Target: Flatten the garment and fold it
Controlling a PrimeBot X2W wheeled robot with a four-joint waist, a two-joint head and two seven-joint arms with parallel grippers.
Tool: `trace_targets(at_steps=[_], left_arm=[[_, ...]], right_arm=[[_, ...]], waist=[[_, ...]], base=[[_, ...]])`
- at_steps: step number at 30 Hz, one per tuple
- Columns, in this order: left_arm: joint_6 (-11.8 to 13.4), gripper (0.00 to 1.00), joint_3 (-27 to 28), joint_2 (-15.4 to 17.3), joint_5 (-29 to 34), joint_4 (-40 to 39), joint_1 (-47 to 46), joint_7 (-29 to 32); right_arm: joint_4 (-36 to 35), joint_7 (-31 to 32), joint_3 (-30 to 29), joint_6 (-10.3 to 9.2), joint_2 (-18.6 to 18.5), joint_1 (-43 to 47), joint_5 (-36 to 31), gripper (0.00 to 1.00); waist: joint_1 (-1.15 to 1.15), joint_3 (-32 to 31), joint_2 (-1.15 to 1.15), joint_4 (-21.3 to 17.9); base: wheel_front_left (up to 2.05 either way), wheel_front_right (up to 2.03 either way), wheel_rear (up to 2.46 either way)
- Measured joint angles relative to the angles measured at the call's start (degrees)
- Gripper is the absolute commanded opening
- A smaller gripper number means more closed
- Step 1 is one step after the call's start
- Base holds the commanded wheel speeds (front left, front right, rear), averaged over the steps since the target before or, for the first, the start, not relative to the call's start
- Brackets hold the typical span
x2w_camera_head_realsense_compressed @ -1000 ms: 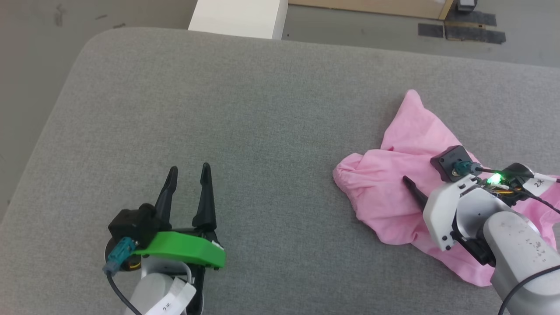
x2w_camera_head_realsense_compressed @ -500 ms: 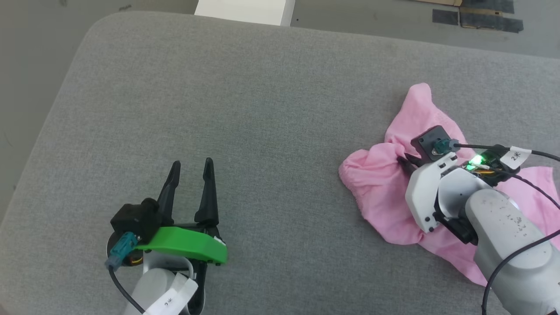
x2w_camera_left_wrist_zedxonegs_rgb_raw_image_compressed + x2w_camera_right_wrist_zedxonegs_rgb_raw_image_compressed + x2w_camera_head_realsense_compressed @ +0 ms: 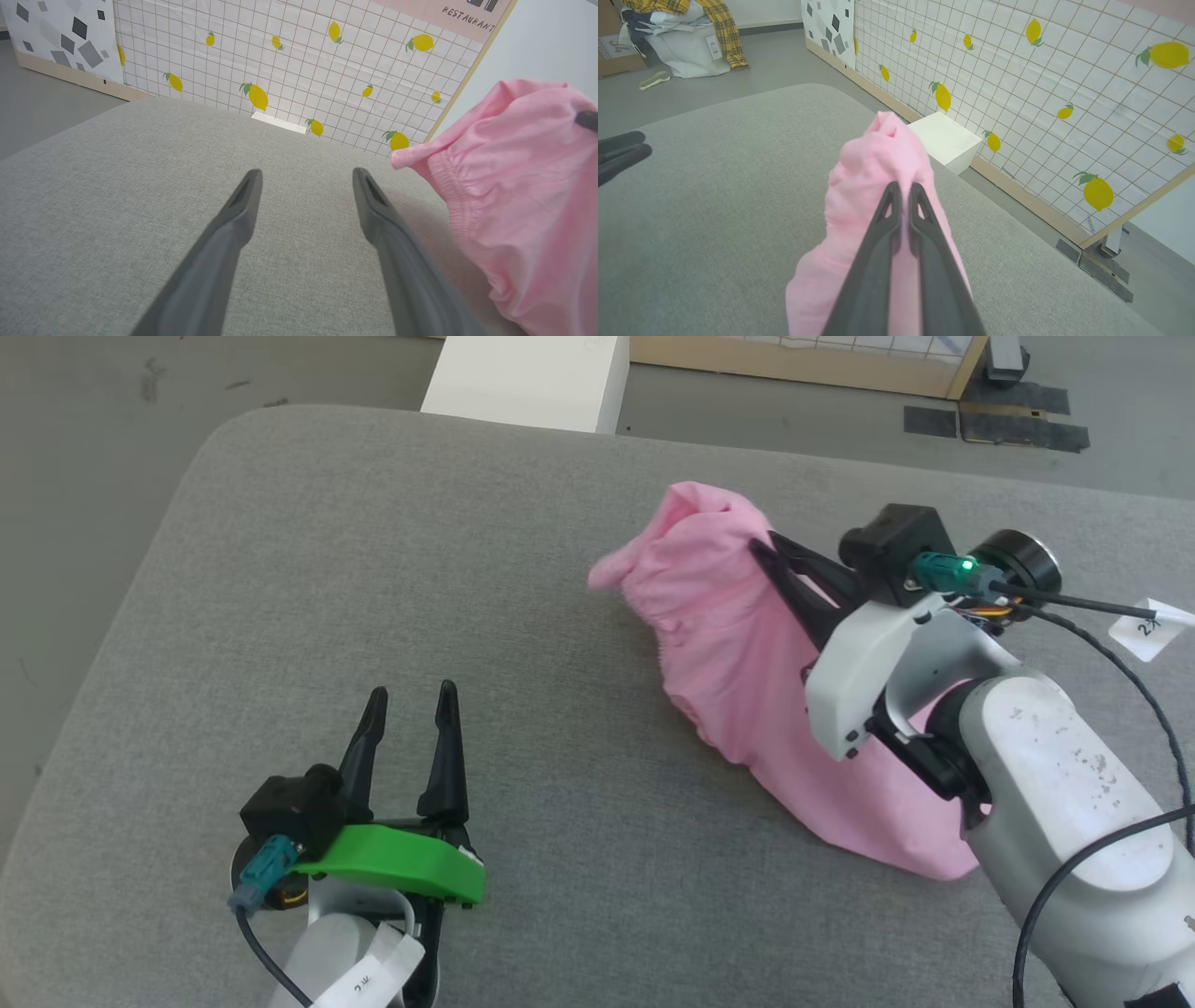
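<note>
Right gripper (image 3: pixel 761 549): pinched tight on a bunched fold of the wrinkled, light pink thin-fabric garment (image 3: pixel 728 644).
Garment: on the right half of the grey fabric-covered table (image 3: pixel 420 541), top held up, lower end resting on the table.
Left gripper (image 3: pixel 408 695): fingers spread wide, holding nothing, well apart from the garment.
Beyond the far edge: white box (image 3: pixel 523 378), lemon-print tiled panel (image 3: pixel 1017 70).

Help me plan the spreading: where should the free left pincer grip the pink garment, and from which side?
Probably the gathered hem jutting toward the left pincer, approached from the robot's left, low over the cushion. The right pincer, shut on the garment higher up, holds that edge lifted and exposed.
</note>
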Motion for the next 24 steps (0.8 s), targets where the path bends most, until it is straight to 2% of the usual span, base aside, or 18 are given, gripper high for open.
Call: trace_targets(at_steps=[4,7,11,15,17,18,19,24], left_arm=[[-0.01,1.00,0.04,0.00,0.00,0.08,0.05,0.00],[-0.01,1.00,0.00,0.00,0.00,0.11,0.09,0.00],[-0.01,1.00,-0.42,0.00,-0.01,0.01,0.03,0.00],[-0.02,1.00,-1.18,0.00,-0.01,0.01,-0.33,0.00],[-0.02,1.00,-1.38,0.00,-0.02,0.03,-0.76,0.00],[-0.03,1.00,-1.52,0.00,-0.07,0.05,-1.05,0.00],[-0.05,1.00,-1.68,0.00,-0.11,0.14,-1.37,0.00],[-0.08,1.00,-2.48,0.00,-0.59,0.62,-2.04,0.00]], right_arm=[[-3.53,2.23,0.34,0.00,0.75,0.35,1.40,0.00],[-2.85,3.33,-2.09,0.01,0.97,1.01,1.98,0.00],[4.53,4.72,-7.77,0.00,0.13,0.72,-1.94,0.00],[14.72,4.89,-12.41,0.00,0.25,-1.95,-9.27,0.00],[19.41,4.89,-16.58,0.00,1.03,-3.66,-12.95,0.00],[21.67,4.71,-18.44,0.00,1.36,-4.53,-14.91,0.15],[23.64,4.44,-20.14,0.00,1.74,-5.26,-16.78,1.00],[28.94,1.31,-26.06,0.00,4.85,-6.49,-21.38,1.00]], waist=[[0.00,-0.26,0.00,0.60],[0.00,-0.06,0.00,0.97],[0.00,0.98,0.00,1.37],[0.00,2.48,0.00,1.89],[0.00,3.20,0.00,2.21],[0.00,3.59,0.00,2.41],[0.00,3.94,0.00,2.62],[0.00,4.49,0.00,3.49]], base=[[0.00,0.00,0.00],[0.00,0.00,0.00],[0.00,0.00,0.00],[0.00,0.00,0.00],[0.00,0.00,0.00],[0.00,0.00,0.00],[0.00,0.00,0.00],[0.00,0.00,0.00]])
